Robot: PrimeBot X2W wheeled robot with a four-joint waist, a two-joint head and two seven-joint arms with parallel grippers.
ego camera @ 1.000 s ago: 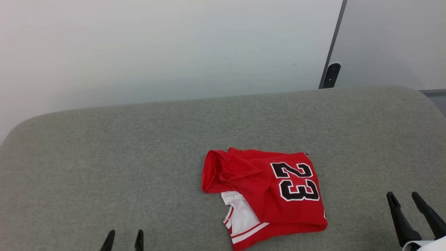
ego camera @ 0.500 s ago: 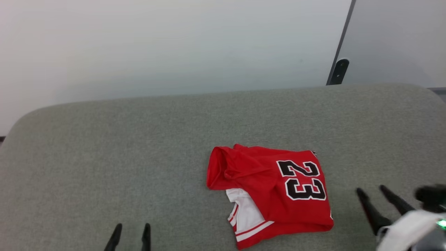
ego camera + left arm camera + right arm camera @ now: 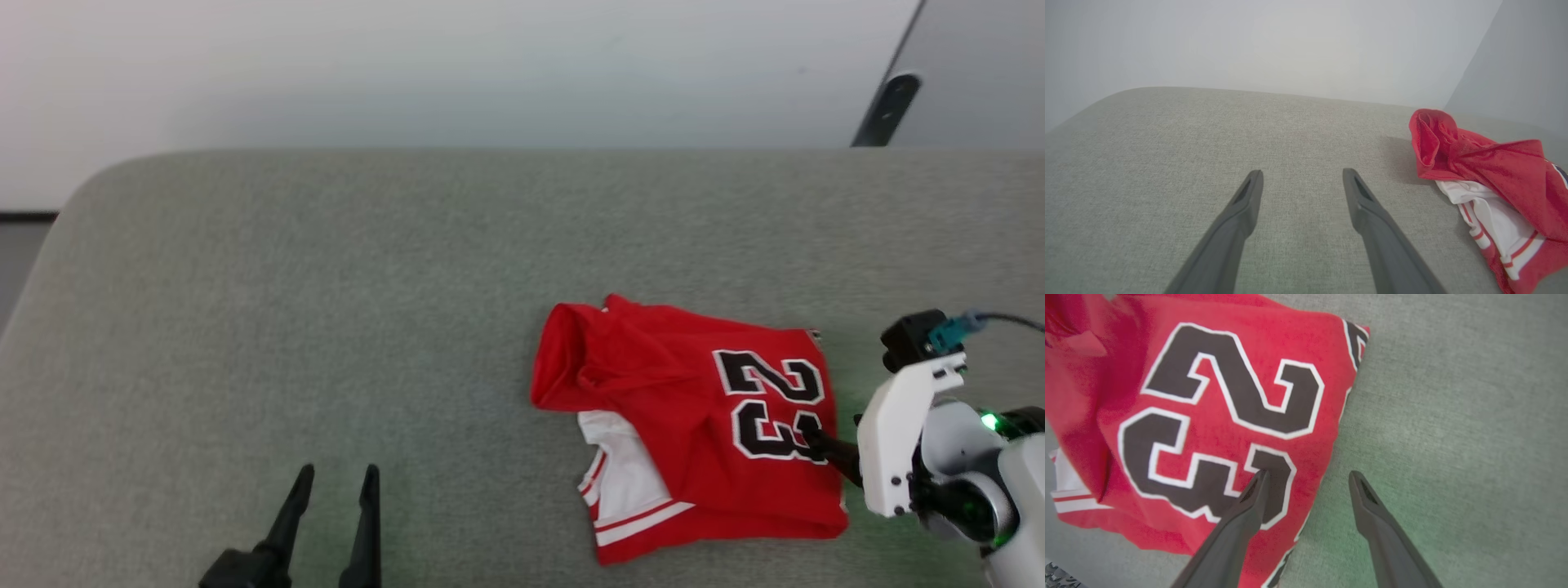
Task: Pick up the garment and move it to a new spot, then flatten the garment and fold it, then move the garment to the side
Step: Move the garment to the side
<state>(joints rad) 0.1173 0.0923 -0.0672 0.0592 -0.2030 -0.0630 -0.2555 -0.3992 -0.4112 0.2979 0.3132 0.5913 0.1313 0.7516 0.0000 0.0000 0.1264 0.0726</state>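
While the left end effector sits open and empty, the right end effector, also open, has one finger over the garment's edge, gripping nothing.

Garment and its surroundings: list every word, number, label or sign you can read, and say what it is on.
"23": in black with a white outline, on the red garment.
Black, white-outlined lettering at the garment's folded edge: cut off by the fold, unreadable.
No other text can be read.
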